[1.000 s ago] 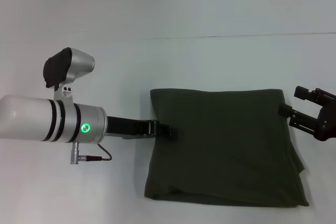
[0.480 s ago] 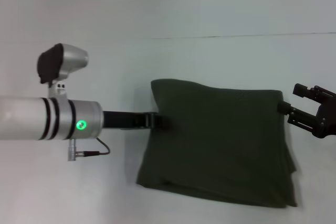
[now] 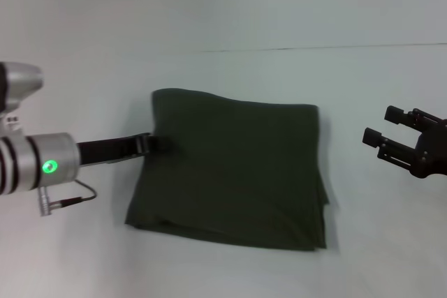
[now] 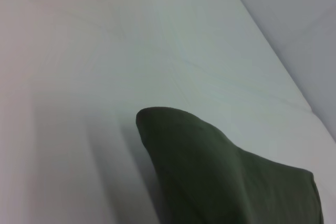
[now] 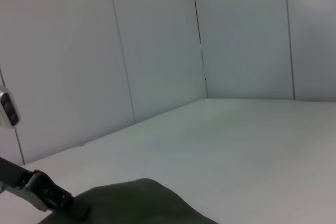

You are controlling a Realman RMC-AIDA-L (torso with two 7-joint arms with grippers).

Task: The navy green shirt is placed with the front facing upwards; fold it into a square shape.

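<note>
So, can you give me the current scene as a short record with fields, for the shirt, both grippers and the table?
shirt: dark olive-green cloth shirt, folded into a rough rectangle, lying flat, no print showing
left gripper: left gripper at the shirt's left edge, shut on the cloth
right gripper: right gripper open, to the right of the shirt, apart from it
table: plain white table, shirt near its middle
fold state: layered edges visible at the near right corner

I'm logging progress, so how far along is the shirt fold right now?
Mostly done: the navy green shirt already lies as a compact, roughly square stack, no sleeves or lettering showing. In hand: the left pincer sits at the shirt's left edge. The right pincer is open and clear of the cloth. Left: letting go, and perhaps squaring the uneven layers on the right side.
</note>
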